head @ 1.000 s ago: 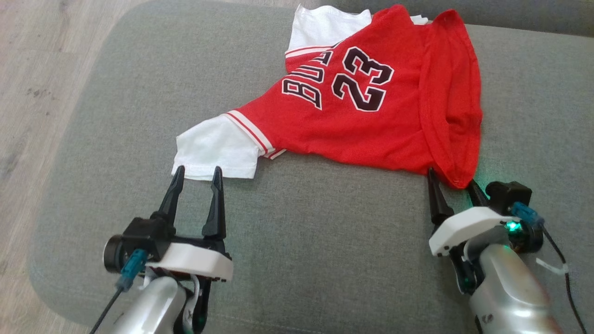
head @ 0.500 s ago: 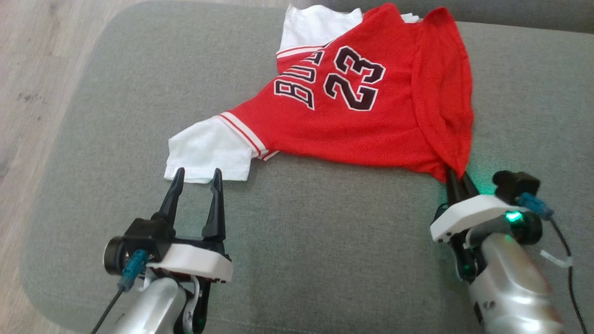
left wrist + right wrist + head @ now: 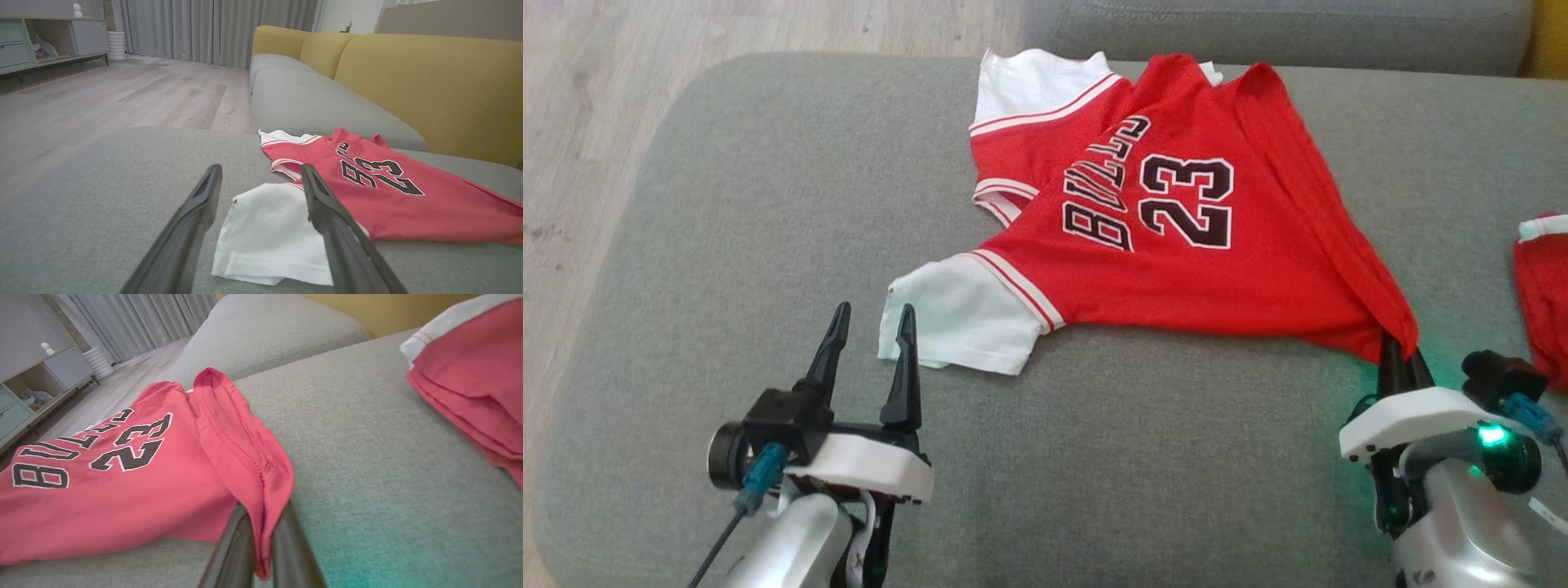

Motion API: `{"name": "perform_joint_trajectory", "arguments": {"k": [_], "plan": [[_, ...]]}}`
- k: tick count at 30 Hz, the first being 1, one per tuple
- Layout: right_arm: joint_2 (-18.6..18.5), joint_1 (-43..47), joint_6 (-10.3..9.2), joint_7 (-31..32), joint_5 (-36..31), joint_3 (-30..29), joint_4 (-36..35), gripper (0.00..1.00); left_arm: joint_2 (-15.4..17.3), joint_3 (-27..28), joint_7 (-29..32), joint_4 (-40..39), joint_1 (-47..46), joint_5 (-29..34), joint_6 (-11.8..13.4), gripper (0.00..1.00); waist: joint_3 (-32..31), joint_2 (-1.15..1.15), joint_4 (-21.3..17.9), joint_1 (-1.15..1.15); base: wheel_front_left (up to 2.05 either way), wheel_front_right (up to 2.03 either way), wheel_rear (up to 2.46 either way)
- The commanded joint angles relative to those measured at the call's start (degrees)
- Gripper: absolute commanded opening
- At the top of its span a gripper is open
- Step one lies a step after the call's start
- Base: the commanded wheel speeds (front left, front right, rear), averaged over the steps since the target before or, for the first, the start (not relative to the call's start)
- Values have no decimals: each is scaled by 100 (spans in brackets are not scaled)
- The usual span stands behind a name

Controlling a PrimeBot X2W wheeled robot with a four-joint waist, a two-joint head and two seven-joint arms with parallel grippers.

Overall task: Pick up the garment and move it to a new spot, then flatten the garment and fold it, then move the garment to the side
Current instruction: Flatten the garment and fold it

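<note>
The garment (image 3: 1176, 245), a red jersey with white sleeves and the number 23, is being borne print upward by the grey sofa cushion (image 3: 727, 204). Its red hem corner on the robot's right is being pinched by the right claw (image 3: 1403, 359), whose fingers are being kept together on the cloth. In the right wrist view the folded hem (image 3: 245, 457) is being gripped between the two dark fingers (image 3: 231, 547), and the fabric is being drawn into a point toward them. The left claw (image 3: 874, 310) is being held with its fingers apart, low over the cushion, just beside the near white sleeve (image 3: 964, 322). In the left wrist view the sleeve's edge is being framed between the two fingers; whether it is being touched cannot be told. A second red cloth (image 3: 1543, 286) is being carried by the cushion at the far right, apart from the garment.
</note>
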Motion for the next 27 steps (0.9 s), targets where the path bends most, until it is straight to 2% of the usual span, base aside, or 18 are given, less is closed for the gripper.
{"name": "perform_joint_trajectory", "arguments": {"k": [1,2,4,9,12,15,20,27], "plan": [[-9,-172,39,-74,-51,93,-78,0,91,148,-10,-125,-128,-23,-14,100,-61,0,-38,0,0,0,0],[-9,-178,39,-71,-69,55,-25,0,91,144,-5,-124,-124,-27,-11,100,-81,0,-48,0,0,0,0],[-9,-204,39,-72,-126,-37,39,100,97,143,-3,-123,-114,-36,-6,100,-113,0,-68,0,0,0,0],[-9,-188,39,-76,-283,-172,-171,100,124,145,-5,-111,-57,-58,5,100,-206,0,-123,0,0,0,0],[-9,6,39,-77,-361,-121,-626,100,145,145,-5,-97,-5,-75,18,100,-293,0,-170,0,0,0,0],[-9,370,39,-77,-554,126,-1345,100,160,150,-7,-74,50,-99,27,100,-373,0,-222,0,0,0,0],[-9,1176,39,-78,-361,814,-2419,100,164,116,-1,83,122,-152,-28,100,-410,0,-288,0,0,0,0],[-9,1494,39,-78,-170,992,-3043,100,283,-30,186,426,-20,-70,-146,100,-282,0,-401,0,0,0,0]]}}
